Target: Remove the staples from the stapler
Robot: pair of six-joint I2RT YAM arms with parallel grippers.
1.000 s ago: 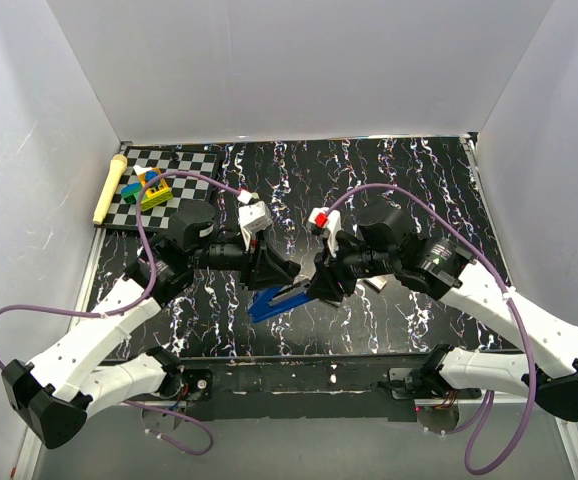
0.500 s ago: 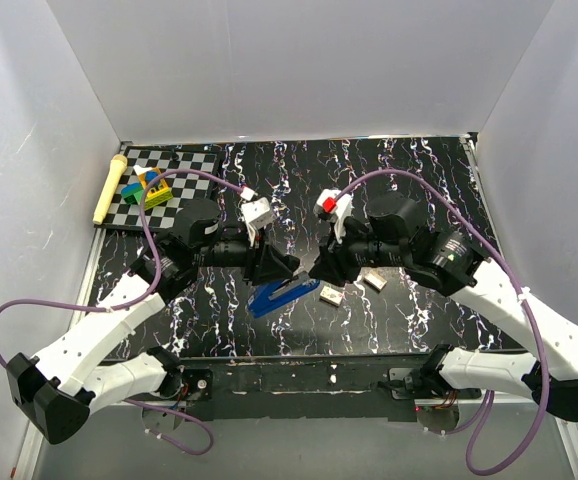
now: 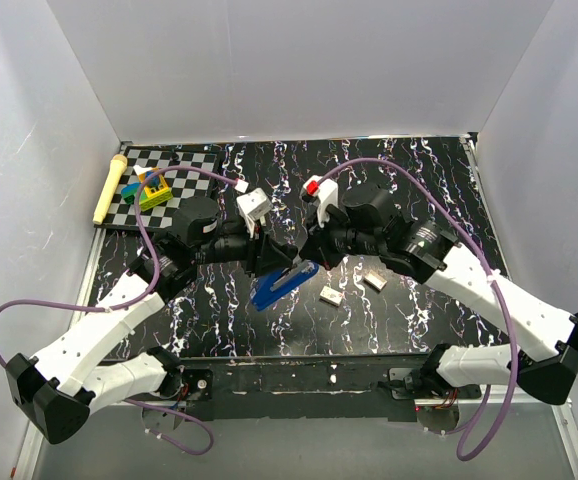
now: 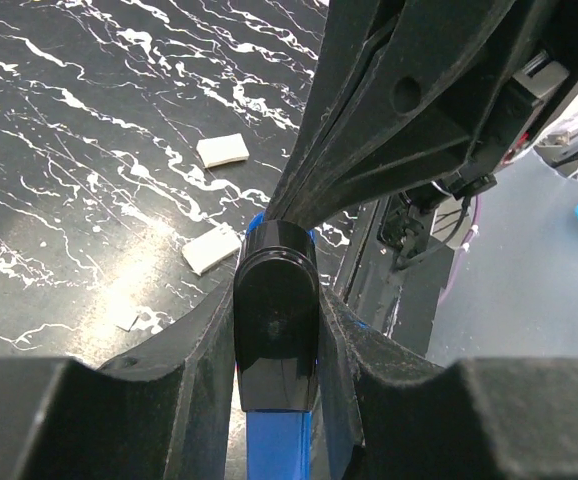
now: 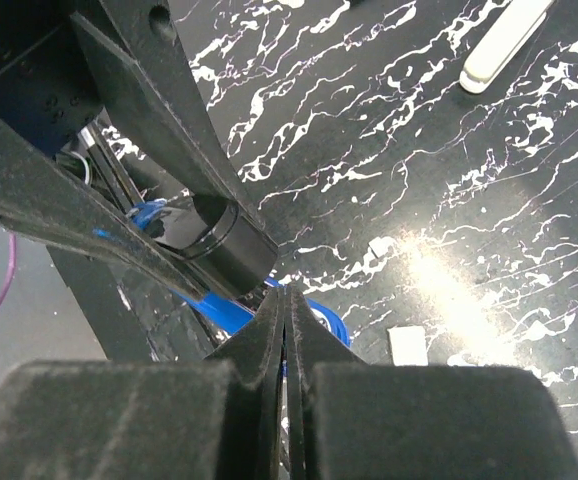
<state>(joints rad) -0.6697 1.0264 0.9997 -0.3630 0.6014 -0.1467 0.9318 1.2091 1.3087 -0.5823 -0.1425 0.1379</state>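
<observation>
The blue stapler [image 3: 282, 285] hangs tilted above the black marbled table between both arms. My left gripper [image 3: 273, 263] is shut on it: in the left wrist view its fingers [image 4: 364, 350] clamp the stapler's black end cap [image 4: 276, 320], with the blue body [image 4: 279, 450] below. My right gripper [image 3: 305, 260] is shut, its tips pressed together at the stapler's upper end; the blue body [image 5: 327, 318] shows just behind the tips in the right wrist view. I cannot tell whether anything is pinched between them. Two pale staple pieces [image 3: 331, 295] [image 3: 374, 281] lie on the table to the right.
A checkered board [image 3: 184, 165] with coloured blocks [image 3: 149, 190] lies at the back left, with a cream bar [image 3: 107, 188] along its left edge. White walls stand on three sides. The staple pieces also show in the left wrist view [image 4: 222, 150].
The right gripper drew back from the stapler, uncovering a staple piece on the table, then came back to the stapler's upper end. Both grippers and the stapler moved slightly away from the near edge.
</observation>
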